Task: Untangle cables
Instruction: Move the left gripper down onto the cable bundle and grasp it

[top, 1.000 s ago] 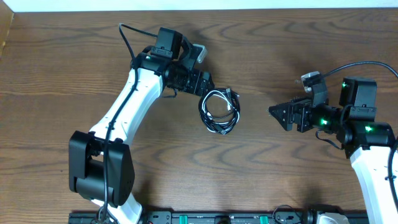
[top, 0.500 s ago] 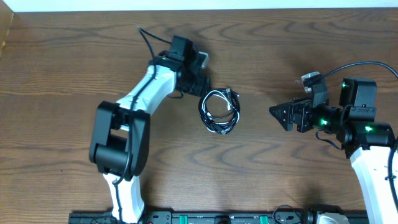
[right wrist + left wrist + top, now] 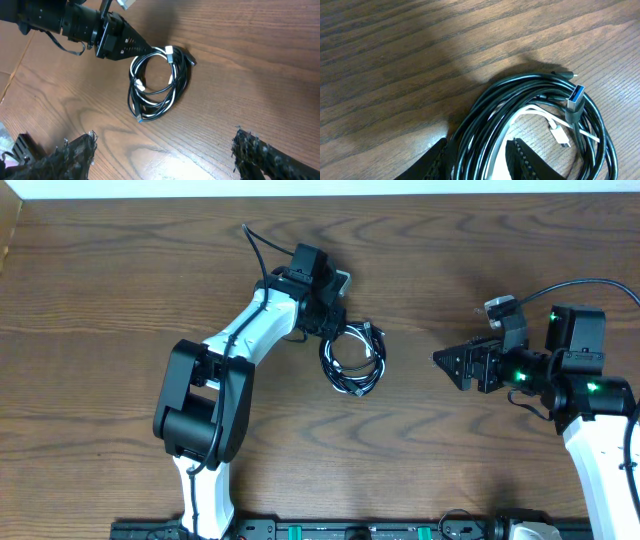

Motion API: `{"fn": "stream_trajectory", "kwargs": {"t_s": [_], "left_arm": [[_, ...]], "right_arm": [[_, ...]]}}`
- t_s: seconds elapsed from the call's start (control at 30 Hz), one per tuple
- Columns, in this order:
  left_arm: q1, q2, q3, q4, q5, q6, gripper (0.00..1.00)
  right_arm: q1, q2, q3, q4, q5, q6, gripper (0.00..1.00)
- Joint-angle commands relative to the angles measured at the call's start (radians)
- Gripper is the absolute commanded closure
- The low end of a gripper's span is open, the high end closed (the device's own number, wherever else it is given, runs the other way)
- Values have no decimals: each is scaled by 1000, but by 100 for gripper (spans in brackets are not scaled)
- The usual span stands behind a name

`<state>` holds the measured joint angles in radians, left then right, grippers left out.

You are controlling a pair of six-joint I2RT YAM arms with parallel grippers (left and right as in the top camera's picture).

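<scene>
The cables [image 3: 376, 362] lie as one coiled bundle on the wooden table, several black cords with a white one woven in. In the left wrist view the bundle [image 3: 470, 135] shows a blue USB plug [image 3: 576, 96] and a white plug [image 3: 560, 135]. My left gripper [image 3: 335, 332] is closing at the bundle's upper left edge. Its fingers straddle several black and white strands [image 3: 477, 162]. My right gripper [image 3: 440, 360] is open and empty, well to the right of the bundle. The right wrist view shows the bundle [image 3: 176, 80] ahead of it and the left gripper [image 3: 145, 50] at the coil.
The left arm's white links [image 3: 240, 340] stretch from the front edge across the table's left half. A thick black robot wire [image 3: 255, 250] arcs behind the left wrist. The table's far edge [image 3: 320, 194] runs along the top.
The left arm's elbow has swung to the right and its gripper has moved a little right and down onto the bundle's edge. The bundle and the right arm have not moved.
</scene>
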<state>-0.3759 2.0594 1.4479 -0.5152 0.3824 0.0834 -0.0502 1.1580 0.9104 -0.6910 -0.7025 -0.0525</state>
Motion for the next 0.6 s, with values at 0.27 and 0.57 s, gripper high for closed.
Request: {"fn": "stream_trajectory", "kwargs": {"t_s": [0.27,0.57], "left_arm": [[-13,12,-9,3,-9,-16,93],[0,-188,48,-10,26,-180,93]], "right_arm": [[0,2,18,0,13,-8,13],[0,2,18,48,11,80,17]]}}
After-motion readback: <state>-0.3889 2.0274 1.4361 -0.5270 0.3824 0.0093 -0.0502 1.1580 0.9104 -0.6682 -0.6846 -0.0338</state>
